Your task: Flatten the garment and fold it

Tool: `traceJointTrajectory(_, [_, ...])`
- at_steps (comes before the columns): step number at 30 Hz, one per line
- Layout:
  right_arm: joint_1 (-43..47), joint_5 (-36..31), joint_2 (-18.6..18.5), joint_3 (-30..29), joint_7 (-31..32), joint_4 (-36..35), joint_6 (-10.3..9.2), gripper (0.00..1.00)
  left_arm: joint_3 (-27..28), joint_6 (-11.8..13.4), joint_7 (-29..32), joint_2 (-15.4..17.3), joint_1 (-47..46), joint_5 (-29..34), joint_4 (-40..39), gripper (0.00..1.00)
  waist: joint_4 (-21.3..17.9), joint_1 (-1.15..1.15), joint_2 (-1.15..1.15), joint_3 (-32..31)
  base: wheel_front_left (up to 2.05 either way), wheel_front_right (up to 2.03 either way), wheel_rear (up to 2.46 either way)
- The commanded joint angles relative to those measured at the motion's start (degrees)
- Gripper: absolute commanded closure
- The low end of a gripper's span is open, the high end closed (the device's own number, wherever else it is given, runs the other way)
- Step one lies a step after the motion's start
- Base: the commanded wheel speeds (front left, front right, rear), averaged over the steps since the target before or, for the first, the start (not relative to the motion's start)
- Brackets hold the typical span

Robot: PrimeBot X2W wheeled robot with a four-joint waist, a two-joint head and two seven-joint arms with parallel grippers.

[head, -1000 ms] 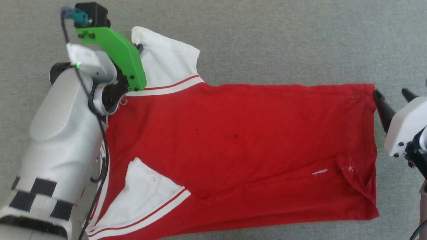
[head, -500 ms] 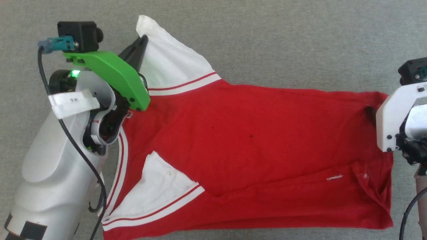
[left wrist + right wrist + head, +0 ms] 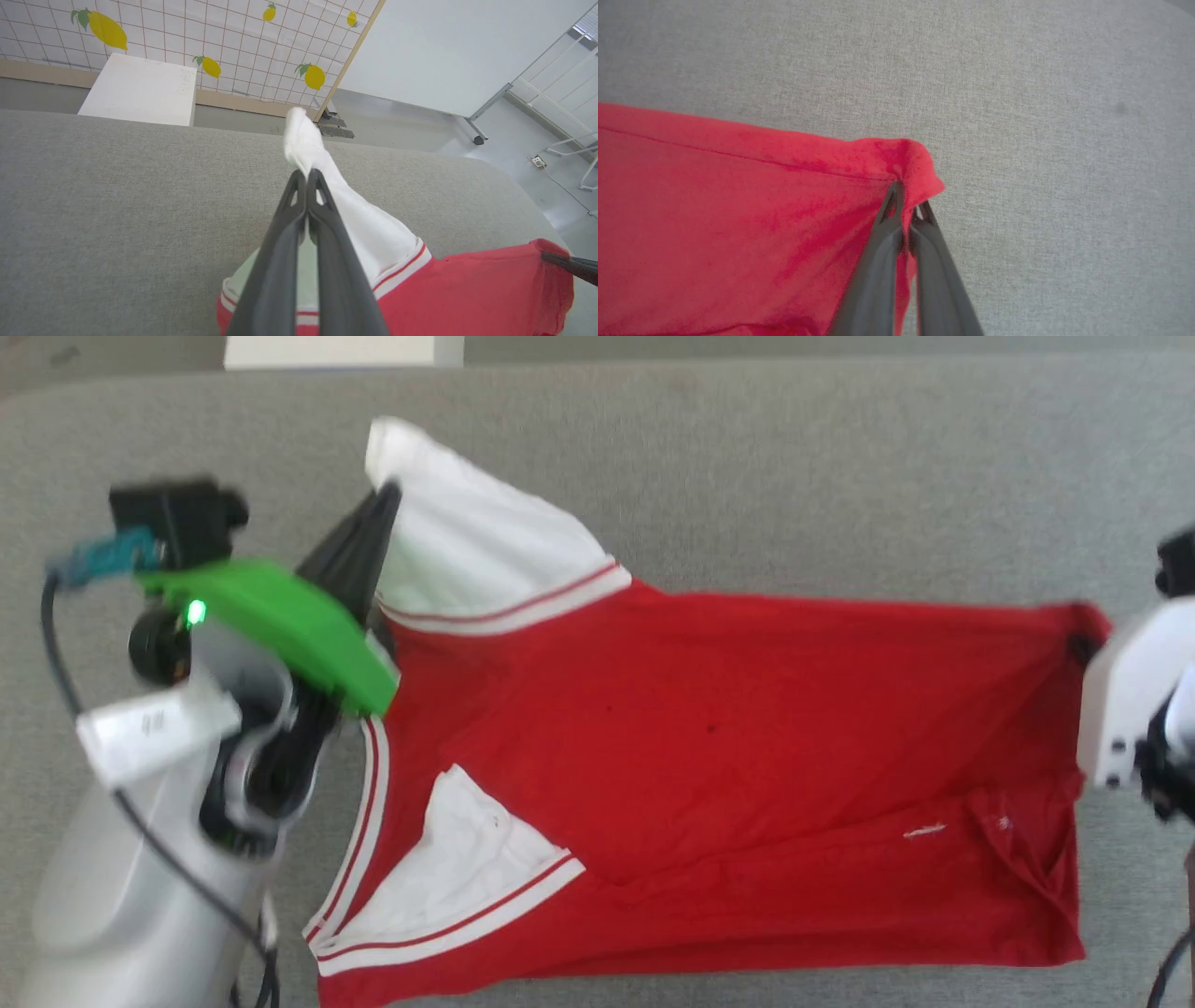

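One white sleeve [image 3: 467, 868], the near one, is being left folded over the red body of the garment [image 3: 709, 756]. Its red-and-white trim is being shown slanting across the red cloth. The garment is being laid out sideways on the gray cloth surface [image 3: 794, 476], with the collar end toward the robot's left and the bottom hem toward its right. A long crease is being shown along the near side of the red part, and a small fold near the near hem corner.

Farther back, the far hem corner is being pinched by the right gripper [image 3: 909, 198]. Its two dark fingers are being pressed tight together with red cloth caught between them, and the corner is being bunched up around the tips.

On the other side, the far white sleeve [image 3: 476, 551] is being gripped by the left gripper [image 3: 306, 175]. Its fingers are being squeezed together too, with white cloth caught between them, and the sleeve's end is being pushed up past the tips. The red cloth between the two grippers is being pulled fairly flat.

Past the far edge of the surface, a white box [image 3: 140, 88] is being seen on the floor. Behind it, a tiled wall with yellow lemons [image 3: 210, 28] is being shown.
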Motion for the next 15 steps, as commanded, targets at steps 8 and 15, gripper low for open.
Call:
traceJointTrajectory(8, [10.6,1.4,3.3,-2.7,-2.0,-2.3,-0.1,1.0,2.5,5.1,-1.9,2.5,19.2,-2.4,-9.7,1.0,0.7,0.0,0.0,-7.5,0.0,0.0,0.0])
traceJointTrajectory(15, [17.3,1.1,5.7,-2.4,-2.0,-1.2,-0.1,1.0,2.0,7.7,-4.1,-0.2,32.8,-5.5,-9.9,1.0,1.6,0.0,0.0,-9.7,0.0,0.0,0.0])
